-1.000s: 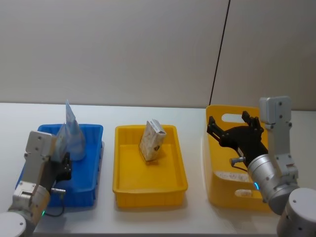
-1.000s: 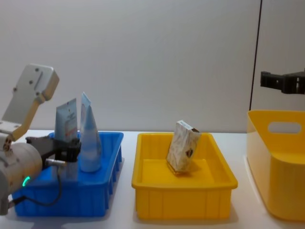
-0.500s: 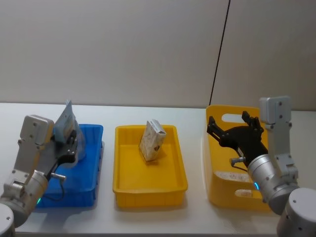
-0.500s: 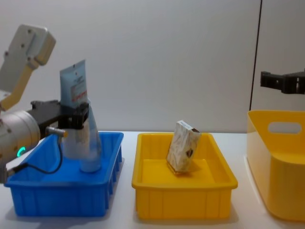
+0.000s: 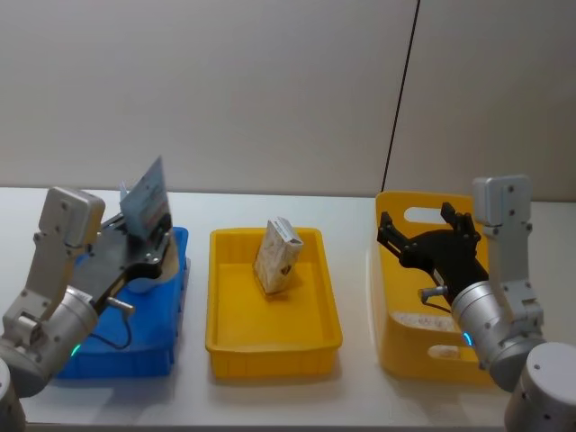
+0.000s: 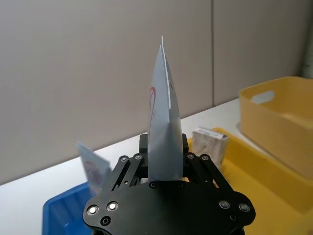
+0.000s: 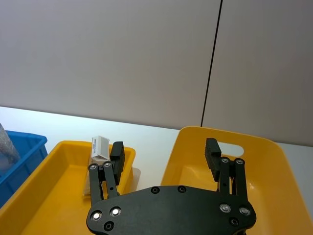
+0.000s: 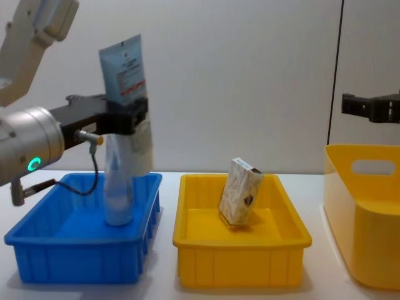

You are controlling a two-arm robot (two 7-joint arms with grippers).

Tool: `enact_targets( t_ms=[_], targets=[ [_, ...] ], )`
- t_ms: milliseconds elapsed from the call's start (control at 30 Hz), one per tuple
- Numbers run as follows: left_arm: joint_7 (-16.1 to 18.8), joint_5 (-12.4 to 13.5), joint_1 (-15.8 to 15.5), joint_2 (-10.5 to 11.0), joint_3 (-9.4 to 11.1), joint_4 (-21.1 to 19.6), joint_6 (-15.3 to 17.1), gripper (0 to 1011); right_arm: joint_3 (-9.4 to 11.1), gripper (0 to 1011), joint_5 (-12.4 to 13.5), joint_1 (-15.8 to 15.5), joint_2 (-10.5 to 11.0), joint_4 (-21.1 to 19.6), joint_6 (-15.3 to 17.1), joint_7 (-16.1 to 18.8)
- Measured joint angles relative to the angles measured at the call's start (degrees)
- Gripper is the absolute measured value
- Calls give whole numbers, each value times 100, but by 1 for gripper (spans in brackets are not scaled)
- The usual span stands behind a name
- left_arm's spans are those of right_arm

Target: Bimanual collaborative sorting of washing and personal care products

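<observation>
The squeeze tube (image 8: 124, 62) is gripped upright by the left claw (image 8: 130, 116) above the blue bin (image 8: 75, 256). The yellow tray (image 8: 237, 256) lies at its 3 o'clock. The right claw (image 5: 428, 238) is held open beyond that.

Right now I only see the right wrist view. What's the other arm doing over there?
Observer: The left end effector is shut on the big squeeze tube, holding it up over the blue bin.
Operator: Is anything inside that bin?
Observer: Yes, a bluish bottle stands in it.
Operator: Is my end effector high up?
Observer: From the side, the right end effector hangs open above the tall yellow bin, clear of its rim.
</observation>
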Motion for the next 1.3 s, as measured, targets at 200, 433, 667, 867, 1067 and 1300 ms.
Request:
enact_targets(
  t_ms=[200,433,667,867,1067,1300],
  targets=[
    [-344,-140,-82,-37,86,-95,-29,285,0,1004,0,0,0,0,0,0],
    [-615,-240,-204,-139,246,-137,-37,285,0,1004,0,0,0,0,0,0],
    [-781,-300,-309,-230,387,-155,-37,285,0,1004,0,0,0,-1,0,2],
    [-867,-328,-364,-278,461,-164,-33,285,3,1004,17,-5,27,-13,4,113],
    [-912,-344,-392,-304,500,-168,-31,285,-32,1004,94,-6,119,-37,20,349],
    [-953,-357,-418,-329,534,-173,-28,285,-134,1004,190,24,292,-62,54,712]
  ],
)
